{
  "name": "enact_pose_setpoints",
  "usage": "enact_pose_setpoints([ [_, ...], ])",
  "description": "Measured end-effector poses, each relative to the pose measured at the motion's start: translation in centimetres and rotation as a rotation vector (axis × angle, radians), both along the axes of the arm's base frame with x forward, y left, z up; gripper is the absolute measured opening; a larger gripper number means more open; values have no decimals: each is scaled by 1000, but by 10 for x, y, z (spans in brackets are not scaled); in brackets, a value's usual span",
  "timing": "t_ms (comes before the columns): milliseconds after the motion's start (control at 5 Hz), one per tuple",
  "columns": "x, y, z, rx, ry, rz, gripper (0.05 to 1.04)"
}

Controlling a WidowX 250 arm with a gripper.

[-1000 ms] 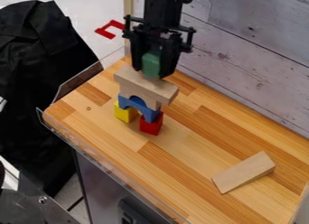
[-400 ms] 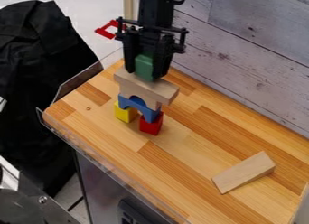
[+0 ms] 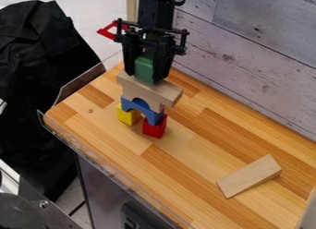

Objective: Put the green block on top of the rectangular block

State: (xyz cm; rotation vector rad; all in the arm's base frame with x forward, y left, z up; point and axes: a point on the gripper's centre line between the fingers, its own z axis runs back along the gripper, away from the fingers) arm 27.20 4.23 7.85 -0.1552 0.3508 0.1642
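Observation:
The gripper (image 3: 145, 73) hangs over the stack near the table's far left part, shut on the green block (image 3: 145, 69). That block is upright between the two fingers, directly above the middle-left of the rectangular block (image 3: 159, 91); whether its bottom touches the wood I cannot tell. The rectangular block lies flat across the top of the stack. Beneath it come a wooden arch piece (image 3: 130, 92) and a blue arch (image 3: 144, 111), which rests on a yellow block (image 3: 128, 115) and a red block (image 3: 154, 127).
A wooden wedge (image 3: 250, 176) lies on the tabletop (image 3: 179, 163) at the lower right. A whitewashed plank wall (image 3: 259, 62) runs along the back, and a clear raised edge (image 3: 93, 154) borders the front left. Black cloth (image 3: 40, 85) hangs beyond the left side.
The gripper has moved left with the green block between its fingers, from above the rectangular block's middle toward its left half. The stack has stayed in place.

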Motion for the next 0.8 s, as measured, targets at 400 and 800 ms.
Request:
enact_pose_setpoints([
  [400, 0, -1, 2, -2, 4, 8, 1000],
  [800, 17, -7, 49, 75, -113, -28, 1000],
])
